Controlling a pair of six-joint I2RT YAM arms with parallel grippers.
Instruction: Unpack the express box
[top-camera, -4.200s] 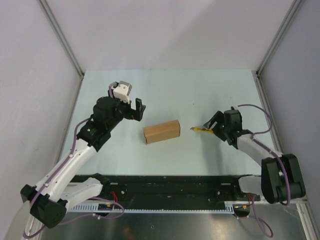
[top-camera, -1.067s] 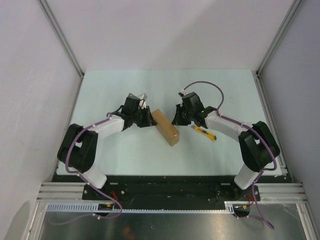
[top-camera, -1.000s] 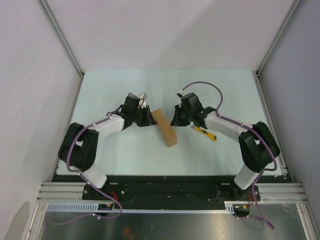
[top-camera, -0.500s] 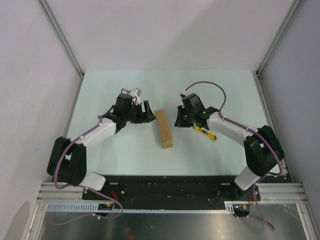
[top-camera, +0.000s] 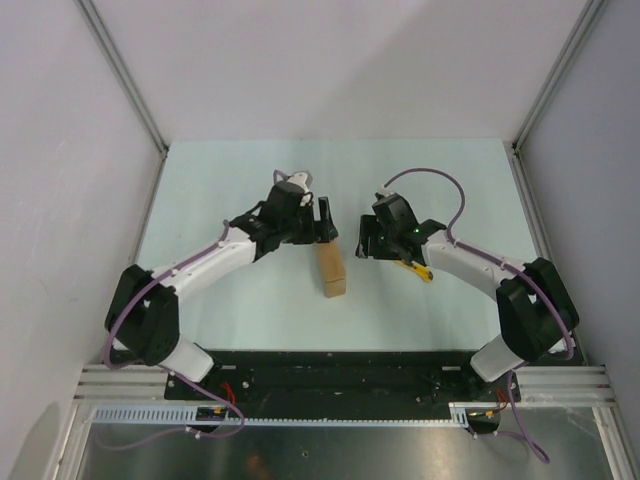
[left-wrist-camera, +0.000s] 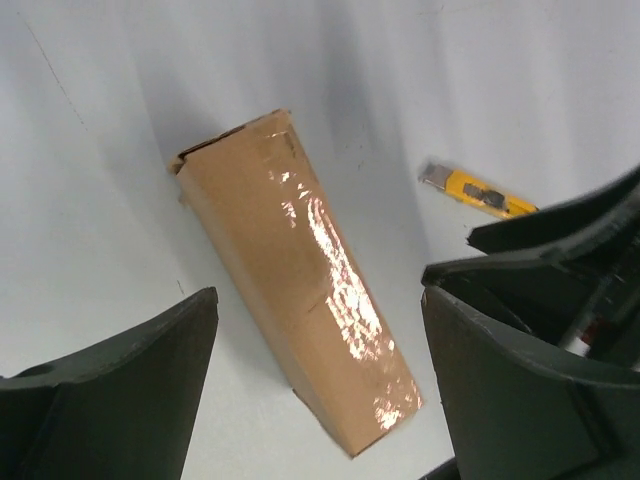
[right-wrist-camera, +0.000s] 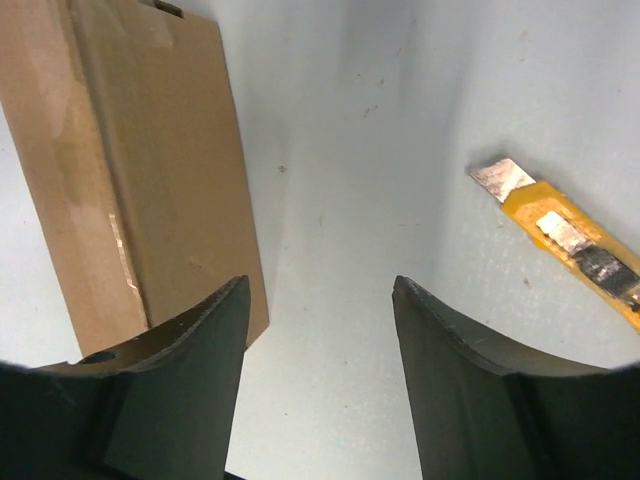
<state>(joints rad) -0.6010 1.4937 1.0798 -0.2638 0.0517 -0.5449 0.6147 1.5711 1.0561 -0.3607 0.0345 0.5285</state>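
Looking from above, express box (top-camera: 332, 270): you have it lying flat mid-table (top-camera: 230, 180), its long axis running near to far.
Left gripper (top-camera: 325, 222), top view: released and spread wide over the box's far end, gripping nothing.
Right gripper (top-camera: 365, 238), top view: released, just right of the box's far end, holding nothing.
Utility knife (top-camera: 415, 266), top view: on the table right of the box, partly under your right arm.
Express box (left-wrist-camera: 310, 310), left wrist view: it sits between your spread fingers (left-wrist-camera: 110, 400) and touches neither; its top face is glossy.
Utility knife (left-wrist-camera: 480, 192), left wrist view: to the right of the box, well apart from it.
Express box (right-wrist-camera: 140, 170), right wrist view: just left of your open fingers (right-wrist-camera: 190, 370); you cannot tell whether it touches.
Utility knife (right-wrist-camera: 570, 240), right wrist view: to the right, blade tip showing.
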